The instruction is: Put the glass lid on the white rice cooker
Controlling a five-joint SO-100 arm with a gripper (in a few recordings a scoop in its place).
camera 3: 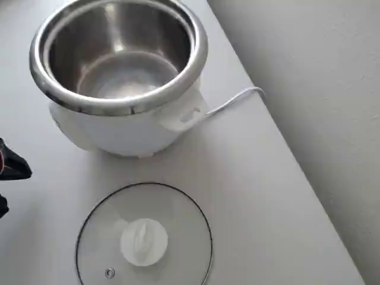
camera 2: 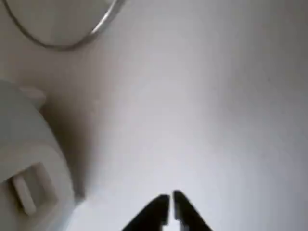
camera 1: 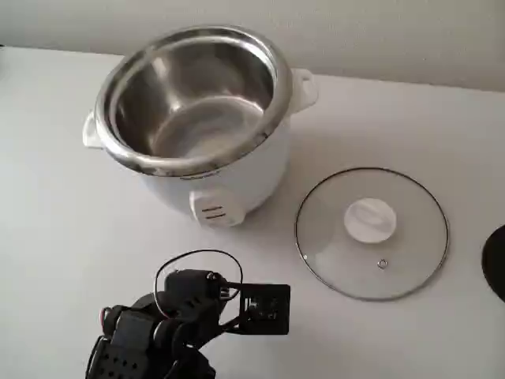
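Lying flat on the white table (camera 1: 63, 237), knob up, the glass lid (camera 1: 372, 232) sat just beside the white rice cooker (camera 1: 197, 118), to its right in the fixed view and not touching it. The cooker stood open, its steel inner pot (camera 1: 197, 103) bare and empty. In the wrist view the gripper (camera 2: 171, 208) hung over bare table with its fingertips nearly together and nothing between them; the lid's metal rim showed at the top left and the cooker's front switch (camera 2: 29, 190) at the lower left. Judging by this, the task had barely begun: the reach toward the lid was the step in hand. The next move would call for spreading the claw, swinging over the white knob (camera 1: 369, 219), and descending to pinch it squarely.
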